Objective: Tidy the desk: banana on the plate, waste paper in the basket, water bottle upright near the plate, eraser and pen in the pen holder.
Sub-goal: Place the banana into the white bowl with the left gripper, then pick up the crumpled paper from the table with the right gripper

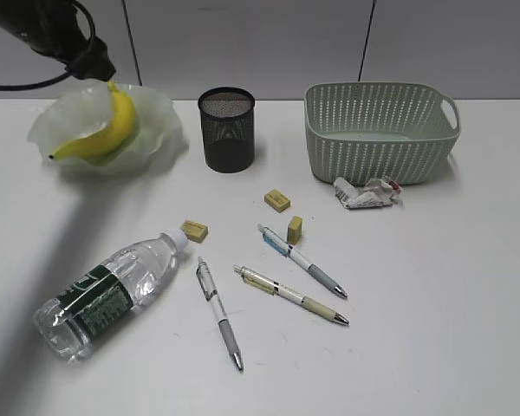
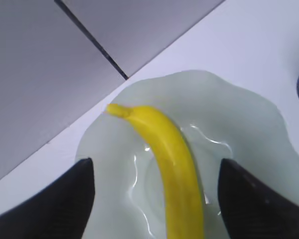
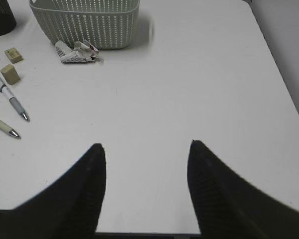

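Observation:
The banana (image 1: 104,130) lies in the pale green plate (image 1: 160,117) at the back left; it also shows in the left wrist view (image 2: 177,164) on the plate (image 2: 249,119). My left gripper (image 2: 157,196) is open above it, apart from it. The water bottle (image 1: 113,290) lies on its side at the front left. The waste paper (image 1: 368,192) sits in front of the basket (image 1: 381,130). The black pen holder (image 1: 226,128) stands at the back middle. Three pens (image 1: 302,260) and three erasers (image 1: 277,200) lie on the desk (image 1: 433,303). My right gripper (image 3: 145,149) is open and empty over bare desk.
In the right wrist view the basket (image 3: 84,22) and waste paper (image 3: 75,52) are at the far left, with two erasers (image 3: 10,73) and pen tips (image 3: 10,99). The desk's right edge (image 3: 281,84) and near edge are close.

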{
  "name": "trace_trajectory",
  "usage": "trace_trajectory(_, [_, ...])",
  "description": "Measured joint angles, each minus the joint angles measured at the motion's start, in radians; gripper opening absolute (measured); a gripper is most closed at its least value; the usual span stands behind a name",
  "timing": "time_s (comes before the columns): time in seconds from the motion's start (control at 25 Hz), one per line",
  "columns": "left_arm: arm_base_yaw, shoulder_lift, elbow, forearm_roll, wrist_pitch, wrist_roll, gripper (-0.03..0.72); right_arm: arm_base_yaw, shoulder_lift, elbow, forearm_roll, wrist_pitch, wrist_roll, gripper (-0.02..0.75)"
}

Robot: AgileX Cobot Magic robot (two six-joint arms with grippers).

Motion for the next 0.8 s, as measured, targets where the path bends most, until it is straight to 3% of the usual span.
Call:
trace_trajectory(0.16, [0.0, -0.104, 0.0, 0.0, 0.075, -0.112, 0.552, 0.0, 0.0, 0.0, 0.0, 0.0, 0.0, 0.424])
trace_trajectory(0.4, [0.0, -0.312, 0.0, 0.0, 0.336, -0.249, 0.486, 0.0, 0.0, 0.0, 0.0, 0.0, 0.0, 0.424])
trace_trajectory(0.56, [0.0, -0.43, 0.0, -0.001, 0.498, -0.31, 0.476, 0.0, 0.0, 0.0, 0.0, 0.0, 0.0, 0.424])
trace_trajectory(0.8, [0.0, -0.581, 0.0, -0.001, 0.603, -0.415, 0.475, 0.0, 0.0, 0.0, 0.0, 0.0, 0.0, 0.424])
